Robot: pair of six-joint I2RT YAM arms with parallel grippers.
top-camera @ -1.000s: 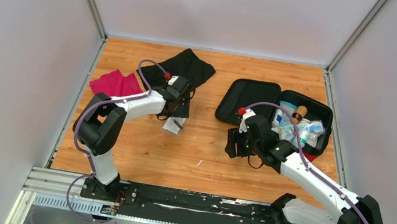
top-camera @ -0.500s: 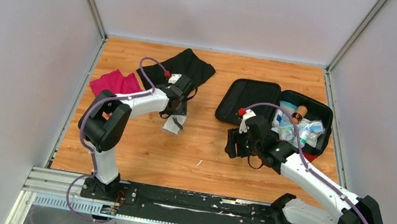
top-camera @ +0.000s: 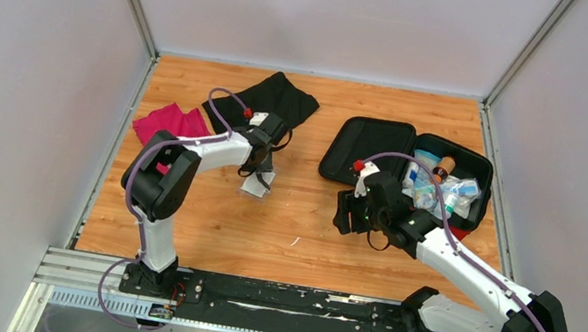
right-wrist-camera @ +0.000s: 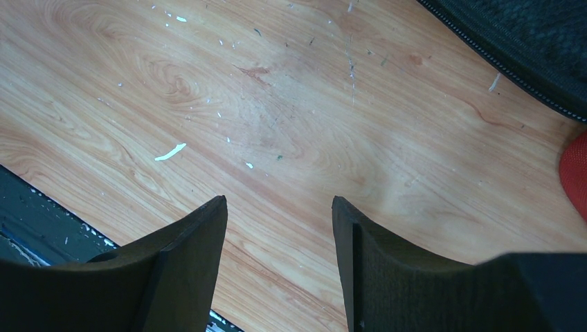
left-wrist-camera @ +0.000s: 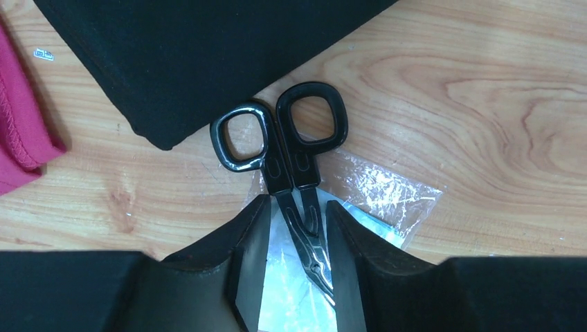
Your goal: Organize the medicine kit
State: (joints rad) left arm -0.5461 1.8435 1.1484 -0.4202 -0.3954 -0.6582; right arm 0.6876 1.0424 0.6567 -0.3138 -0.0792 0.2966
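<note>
Pincer [left-wrist-camera: 296, 207] (left) narrower around scissors [left-wrist-camera: 289, 168]

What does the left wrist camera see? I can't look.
Black-handled scissors lie on a clear plastic bag on the wooden table, the open left gripper straddling their blades. A black cloth lies above, a pink cloth at left.

- The whole light wooden table [top-camera: 298, 236] is seen from high behind the arm bases, facing downward.
- Black-handled metal scissors [left-wrist-camera: 287, 169] and a black cloth [left-wrist-camera: 173, 55] are framed closely from above at the left wrist; both are shared with the overhead view.
- Bare wood and the edge of the red zip-around soft case [right-wrist-camera: 533, 34] are framed closely at the right wrist.
</note>
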